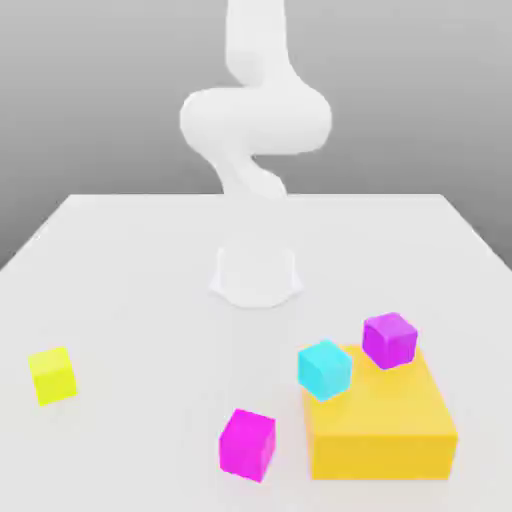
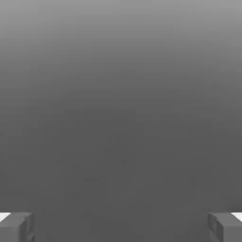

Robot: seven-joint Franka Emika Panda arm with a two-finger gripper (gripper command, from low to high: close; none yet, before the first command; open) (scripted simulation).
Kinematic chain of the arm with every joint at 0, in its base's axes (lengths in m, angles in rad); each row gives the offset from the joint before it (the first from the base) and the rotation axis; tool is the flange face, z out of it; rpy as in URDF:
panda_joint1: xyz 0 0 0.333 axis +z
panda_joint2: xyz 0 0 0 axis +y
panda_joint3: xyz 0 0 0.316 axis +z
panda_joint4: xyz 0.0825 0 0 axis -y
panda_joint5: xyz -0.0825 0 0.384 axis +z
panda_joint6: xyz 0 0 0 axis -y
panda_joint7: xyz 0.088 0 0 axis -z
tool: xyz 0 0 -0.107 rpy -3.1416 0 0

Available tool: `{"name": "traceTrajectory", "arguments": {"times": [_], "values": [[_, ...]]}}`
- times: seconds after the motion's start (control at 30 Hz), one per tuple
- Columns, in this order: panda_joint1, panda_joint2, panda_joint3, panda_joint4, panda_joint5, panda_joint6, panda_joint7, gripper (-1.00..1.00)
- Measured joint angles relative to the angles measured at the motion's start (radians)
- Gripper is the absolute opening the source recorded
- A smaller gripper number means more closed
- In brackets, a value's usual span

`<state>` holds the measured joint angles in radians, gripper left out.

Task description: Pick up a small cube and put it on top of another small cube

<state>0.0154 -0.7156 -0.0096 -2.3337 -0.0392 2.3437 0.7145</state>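
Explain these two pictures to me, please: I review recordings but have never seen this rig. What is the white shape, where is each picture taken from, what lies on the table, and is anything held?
These are simulator renders. The white shape is a robot arm standing on a white table, seen from a camera off the arm. On the table lie a pink cube, a yellow cube and a large orange block; a cyan cube and a purple cube appear to rest on that block. The other picture comes from a camera on the hand: the gripper has its two fingers spread wide, with nothing between them. Nothing is held.
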Motion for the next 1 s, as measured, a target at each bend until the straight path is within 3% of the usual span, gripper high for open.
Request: {"name": "traceTrajectory", "arguments": {"times": [0.3,0.5,0.63,0.8,1.0], "values": [[0.058,0.307,-0.071,-0.122,-0.102,0.157,-0.342,0.0],[0.097,0.507,-0.132,-0.203,-0.106,0.263,-0.61,0.0],[0.116,0.64,-0.156,-0.258,-0.061,0.336,-0.823,0.0],[0.09,0.806,-0.115,-0.323,0.054,0.428,-1.125,0.0],[0.042,1.021,-0.051,-0.302,0.132,0.596,-1.222,0.0]]}}
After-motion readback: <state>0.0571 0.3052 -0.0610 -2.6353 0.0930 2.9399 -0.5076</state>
